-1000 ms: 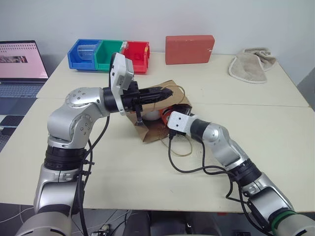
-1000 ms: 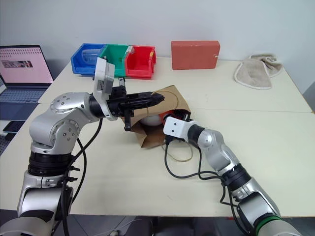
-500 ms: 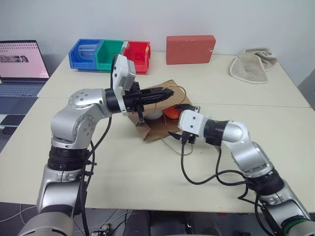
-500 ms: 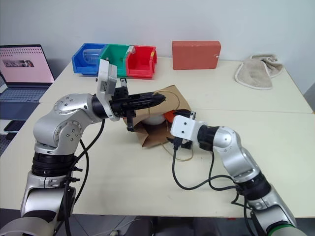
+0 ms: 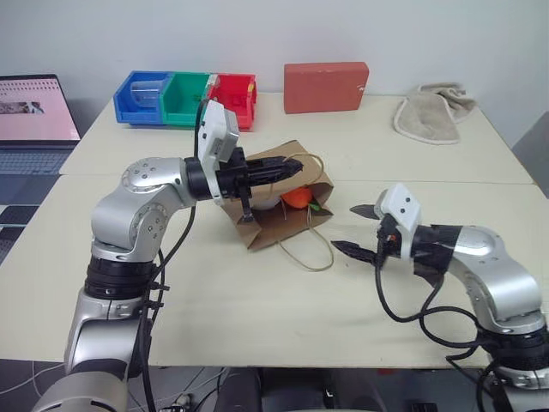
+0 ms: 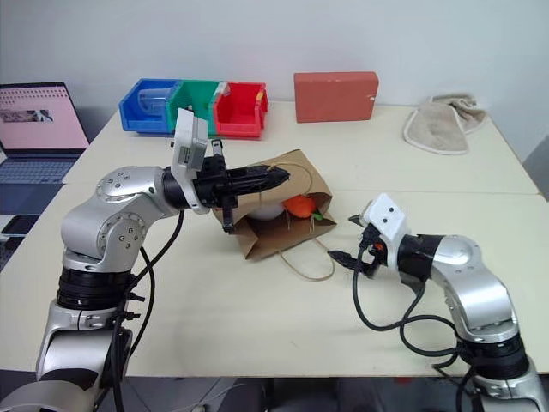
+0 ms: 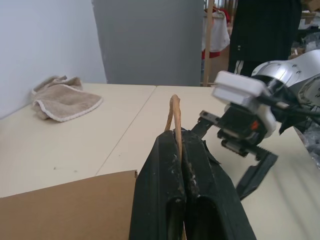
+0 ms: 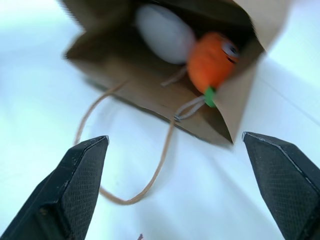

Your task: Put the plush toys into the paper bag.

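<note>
Inside crinkled brown paper bag (image 6: 257, 236), soft rounded plush toys (image 8: 200, 50).

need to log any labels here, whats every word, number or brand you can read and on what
None can be read.
Laptop screen: a pink page with a small picture strip, any text too small to read.
Paper bag, red box, bins: no print visible.

Plain white wall (image 5: 257, 34) behind two cream tables (image 5: 257, 283) pushed together, with a laptop (image 5: 34, 112) on a side desk and a grey partition (image 7: 150, 40) further off.
</note>
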Robot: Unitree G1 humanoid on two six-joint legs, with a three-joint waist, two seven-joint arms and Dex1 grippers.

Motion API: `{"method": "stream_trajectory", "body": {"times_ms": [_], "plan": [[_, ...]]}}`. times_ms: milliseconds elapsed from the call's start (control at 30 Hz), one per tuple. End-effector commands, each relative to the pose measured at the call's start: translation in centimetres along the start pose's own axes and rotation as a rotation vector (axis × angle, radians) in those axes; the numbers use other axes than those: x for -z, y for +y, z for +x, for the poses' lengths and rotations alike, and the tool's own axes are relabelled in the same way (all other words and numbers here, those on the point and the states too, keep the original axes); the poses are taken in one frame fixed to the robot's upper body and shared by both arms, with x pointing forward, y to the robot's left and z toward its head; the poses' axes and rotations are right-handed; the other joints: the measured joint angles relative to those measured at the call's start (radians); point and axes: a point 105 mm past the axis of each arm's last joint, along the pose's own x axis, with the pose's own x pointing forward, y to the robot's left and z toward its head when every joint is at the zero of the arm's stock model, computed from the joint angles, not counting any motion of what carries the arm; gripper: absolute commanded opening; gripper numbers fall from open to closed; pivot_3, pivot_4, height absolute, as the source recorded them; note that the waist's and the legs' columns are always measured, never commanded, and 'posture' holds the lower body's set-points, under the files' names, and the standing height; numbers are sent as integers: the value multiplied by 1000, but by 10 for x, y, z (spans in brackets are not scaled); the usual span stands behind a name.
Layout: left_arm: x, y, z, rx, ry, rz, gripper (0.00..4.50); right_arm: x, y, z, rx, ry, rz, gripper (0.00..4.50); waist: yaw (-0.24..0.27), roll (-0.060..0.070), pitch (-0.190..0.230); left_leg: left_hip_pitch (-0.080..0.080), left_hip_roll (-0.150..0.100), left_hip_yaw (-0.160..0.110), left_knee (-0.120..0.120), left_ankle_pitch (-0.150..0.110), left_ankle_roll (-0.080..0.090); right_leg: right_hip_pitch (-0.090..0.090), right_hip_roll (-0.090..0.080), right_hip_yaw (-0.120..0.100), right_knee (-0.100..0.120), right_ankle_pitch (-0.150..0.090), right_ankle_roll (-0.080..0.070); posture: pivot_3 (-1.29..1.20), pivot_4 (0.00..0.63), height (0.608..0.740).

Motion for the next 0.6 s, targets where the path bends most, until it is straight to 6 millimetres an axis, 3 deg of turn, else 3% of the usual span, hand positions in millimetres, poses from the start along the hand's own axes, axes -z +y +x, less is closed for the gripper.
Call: {"method": "stream_trajectory", "body": {"times_ms": [33,233,267,367,600], "plan": [[-11,0,-2,-3,-19,51,0,11,3,14,21,20,42,4479,0,0,0,0,0,0,0,0,0,0,0,0,0,0,0,0,150,740],[-10,-2,-1,-4,-16,52,0,22,9,33,0,59,74,4479,2,0,0,-1,0,0,0,0,0,0,0,0,-1,0,0,0,150,740],[-10,-2,-1,-5,-16,52,0,23,8,35,0,65,88,4318,2,0,0,-1,0,0,0,0,0,0,0,0,-1,0,0,0,150,740],[-10,-1,-2,-9,-13,56,0,27,10,40,-20,84,97,3555,2,0,0,-1,0,0,0,0,0,0,0,0,-1,0,0,0,150,740],[-10,0,-4,-18,-9,59,0,27,14,46,-43,77,127,889,2,0,0,-1,0,0,0,0,0,0,0,0,-1,0,0,0,150,740]]}}
